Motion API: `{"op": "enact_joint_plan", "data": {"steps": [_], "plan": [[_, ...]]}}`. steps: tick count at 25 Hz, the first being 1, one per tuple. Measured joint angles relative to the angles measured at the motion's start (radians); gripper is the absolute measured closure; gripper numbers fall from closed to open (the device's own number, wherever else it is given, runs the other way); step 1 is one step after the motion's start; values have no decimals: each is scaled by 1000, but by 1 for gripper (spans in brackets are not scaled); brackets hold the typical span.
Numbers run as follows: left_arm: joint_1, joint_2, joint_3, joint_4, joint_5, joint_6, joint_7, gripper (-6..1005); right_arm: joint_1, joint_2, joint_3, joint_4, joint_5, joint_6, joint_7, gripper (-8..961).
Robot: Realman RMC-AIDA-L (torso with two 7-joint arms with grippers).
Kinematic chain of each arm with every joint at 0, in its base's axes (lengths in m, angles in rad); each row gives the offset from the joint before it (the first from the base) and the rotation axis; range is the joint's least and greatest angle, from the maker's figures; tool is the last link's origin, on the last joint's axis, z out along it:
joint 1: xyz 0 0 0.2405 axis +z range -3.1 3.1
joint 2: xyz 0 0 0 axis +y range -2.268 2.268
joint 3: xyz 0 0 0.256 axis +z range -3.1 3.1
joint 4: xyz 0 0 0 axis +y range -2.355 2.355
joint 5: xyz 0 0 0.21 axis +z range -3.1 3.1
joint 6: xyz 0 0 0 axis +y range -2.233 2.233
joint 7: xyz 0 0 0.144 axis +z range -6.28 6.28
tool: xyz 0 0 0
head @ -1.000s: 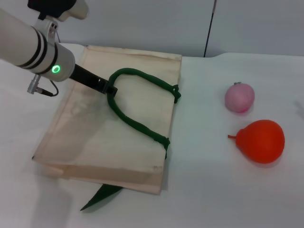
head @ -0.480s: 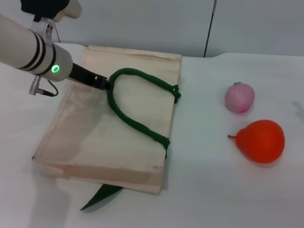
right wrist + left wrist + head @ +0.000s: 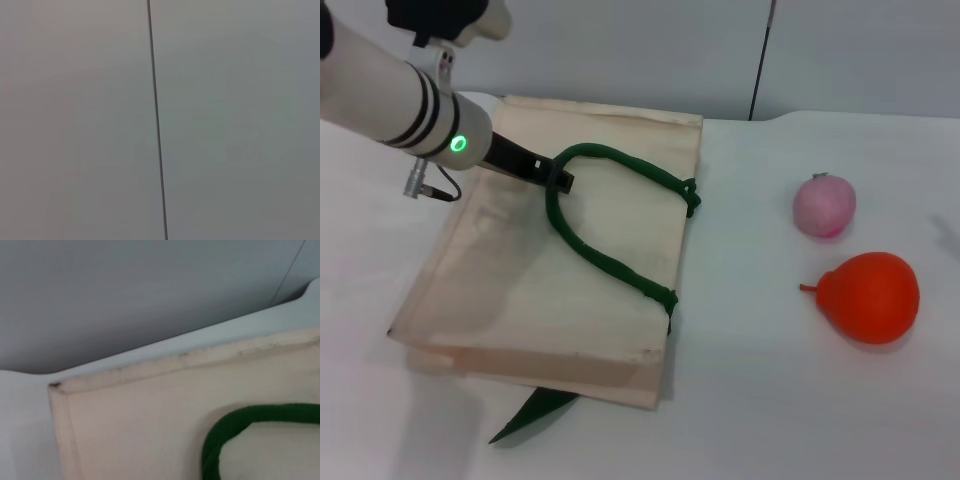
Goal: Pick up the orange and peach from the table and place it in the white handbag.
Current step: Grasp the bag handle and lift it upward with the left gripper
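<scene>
The white handbag (image 3: 510, 290) lies flat on the table's left half, its dark green handle (image 3: 610, 265) looped on top. My left gripper (image 3: 560, 181) is at the far bend of that handle, touching it. The left wrist view shows the handbag's far corner (image 3: 140, 420) and the handle's bend (image 3: 235, 425). The pale pink peach (image 3: 824, 205) sits on the table at the right. The orange-red pear (image 3: 870, 297) lies just in front of it, stem pointing left. My right gripper is out of view.
A green leaf (image 3: 535, 410) sticks out from under the handbag's near edge. A grey wall with a dark vertical seam (image 3: 758, 60) stands behind the white table (image 3: 750, 400). The right wrist view shows only that wall (image 3: 225, 125).
My left arm drew back to the left, then shifted right again to the handle's bend. The handle, bag and both fruits have stayed in place.
</scene>
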Motion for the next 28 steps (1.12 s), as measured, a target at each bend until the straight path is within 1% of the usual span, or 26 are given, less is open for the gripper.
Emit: {"op": "enact_joint_plan", "data": {"steps": [4, 7, 15, 28], "plan": [[-23, 1, 0, -62, 0, 27, 5, 488, 0, 0, 0, -12, 0, 3, 0, 166], [-31, 2, -1, -87, 3, 39, 6, 491, -1, 0, 0, -13, -1, 4, 0, 166], [-32, 2, -4, -102, 7, 64, 7, 498, -2, 0, -2, -13, -1, 16, 1, 166], [-57, 7, -5, -161, 8, 99, 10, 514, -1, 2, -4, -23, -2, 28, 8, 167]]}}
